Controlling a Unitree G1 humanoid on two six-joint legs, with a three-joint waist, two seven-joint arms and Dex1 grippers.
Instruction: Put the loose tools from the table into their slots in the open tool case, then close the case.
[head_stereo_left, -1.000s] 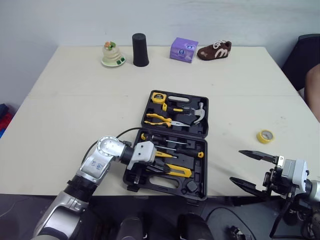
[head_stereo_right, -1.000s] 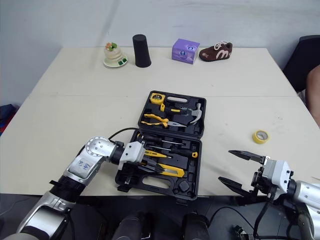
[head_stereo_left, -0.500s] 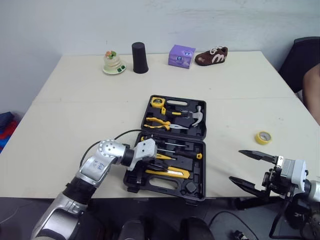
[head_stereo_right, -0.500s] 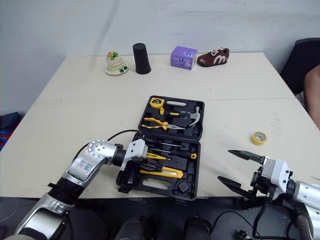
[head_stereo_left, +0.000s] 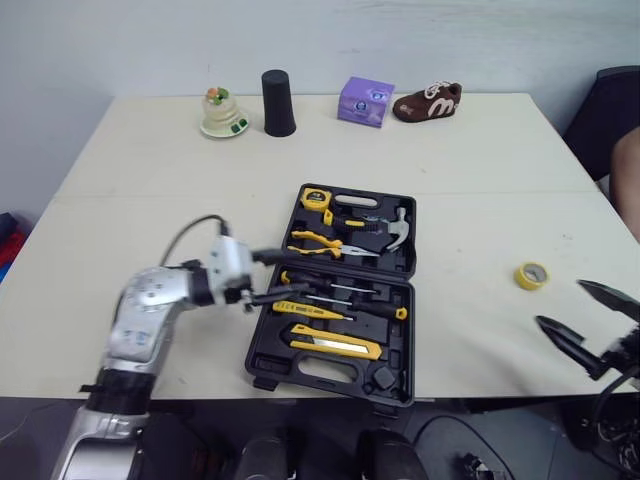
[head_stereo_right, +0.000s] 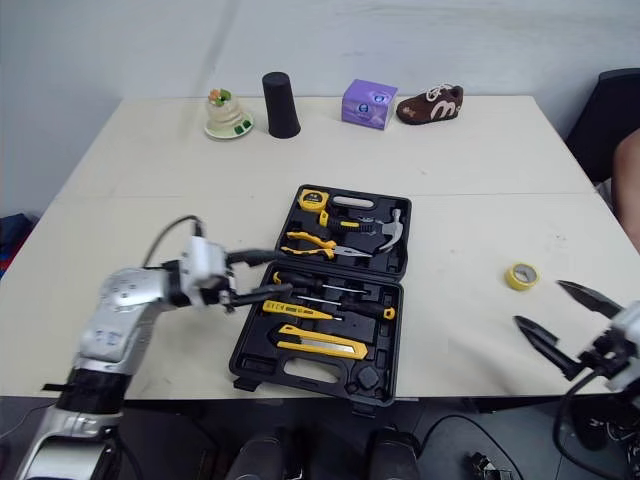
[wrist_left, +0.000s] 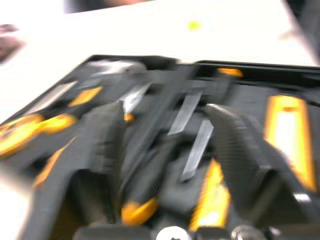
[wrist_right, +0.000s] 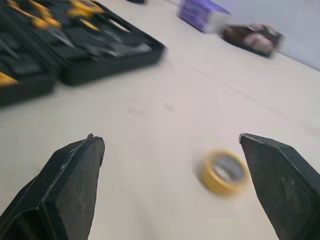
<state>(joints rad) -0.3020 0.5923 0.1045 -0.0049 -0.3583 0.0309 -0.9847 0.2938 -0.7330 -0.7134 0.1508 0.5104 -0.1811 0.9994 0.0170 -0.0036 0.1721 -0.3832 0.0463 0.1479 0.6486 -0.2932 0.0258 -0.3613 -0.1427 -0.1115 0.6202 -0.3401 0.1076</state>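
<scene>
The black tool case (head_stereo_left: 401, 265) lies open in the middle of the table. Its lid half holds a tape measure (head_stereo_left: 317, 196), pliers (head_stereo_left: 320, 240) and a hammer (head_stereo_left: 396, 228). The near half holds screwdrivers (head_stereo_left: 335, 294) and a yellow utility knife (head_stereo_left: 336, 345). My left gripper (head_stereo_left: 292, 273) is open at the case's left edge, its fingers (wrist_left: 102, 145) spread over the screwdriver handles with nothing held. A yellow tape roll (head_stereo_left: 531, 274) lies loose on the table right of the case. My right gripper (head_stereo_left: 560, 303) is open near the table's right front corner, short of the tape roll (wrist_right: 222, 173).
Along the far edge stand a small cake-like ornament (head_stereo_left: 221, 112), a black cup (head_stereo_left: 278, 102), a purple box (head_stereo_left: 365, 101) and a brown shoe (head_stereo_left: 428, 102). A person's arm (head_stereo_left: 628, 180) and a dark chair (head_stereo_left: 612, 105) show at the right edge.
My left gripper was shut low over the case's near half; it has opened and drawn back to the case's left edge. The right gripper has moved right, still open.
</scene>
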